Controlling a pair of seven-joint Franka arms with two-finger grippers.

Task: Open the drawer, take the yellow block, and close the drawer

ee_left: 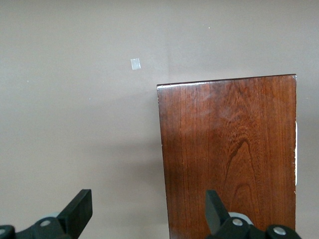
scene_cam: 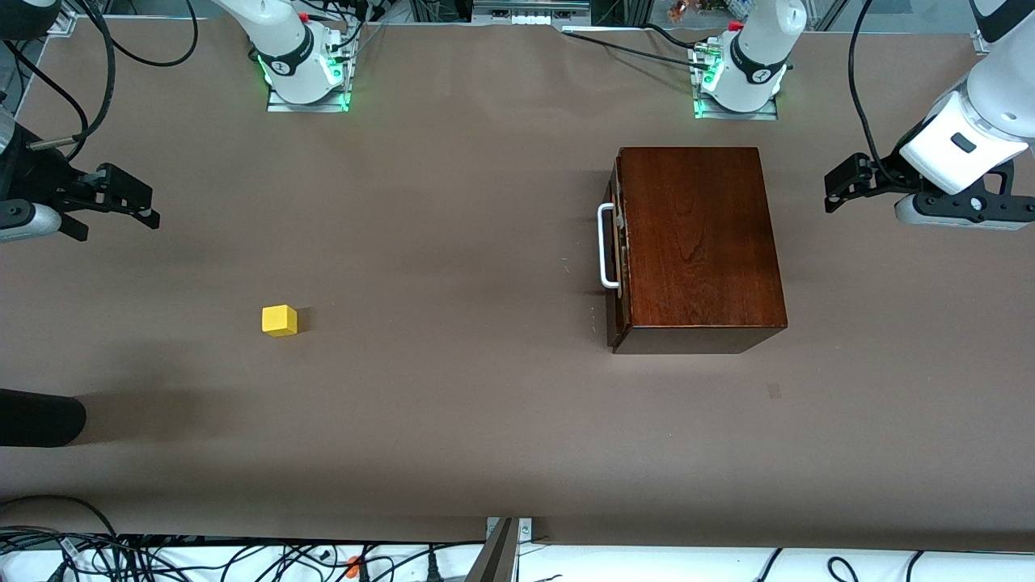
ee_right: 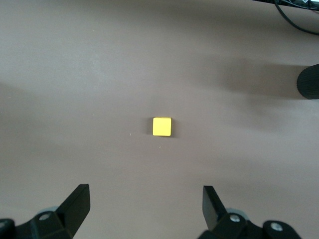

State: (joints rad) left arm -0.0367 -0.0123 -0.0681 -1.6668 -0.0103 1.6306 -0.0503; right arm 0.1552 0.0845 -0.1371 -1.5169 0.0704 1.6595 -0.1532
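The dark reddish-brown wooden box (scene_cam: 695,234) stands toward the left arm's end of the table. Its drawer (scene_cam: 618,242) is pushed in, and the white bar handle (scene_cam: 605,246) faces the right arm's end. The yellow block (scene_cam: 280,320) lies on the bare table toward the right arm's end, outside the box. My left gripper (scene_cam: 834,187) is open and empty, up beside the box's edge; the left wrist view shows the box top (ee_left: 229,154) under one finger (ee_left: 215,204). My right gripper (scene_cam: 145,202) is open and empty; the right wrist view shows the block (ee_right: 162,126) ahead of its fingers (ee_right: 79,199).
A black rounded object (scene_cam: 36,416) pokes in at the table's edge near the right arm's end, nearer the front camera than the block. A small pale patch (scene_cam: 774,391) marks the table near the box. Cables lie along the front edge.
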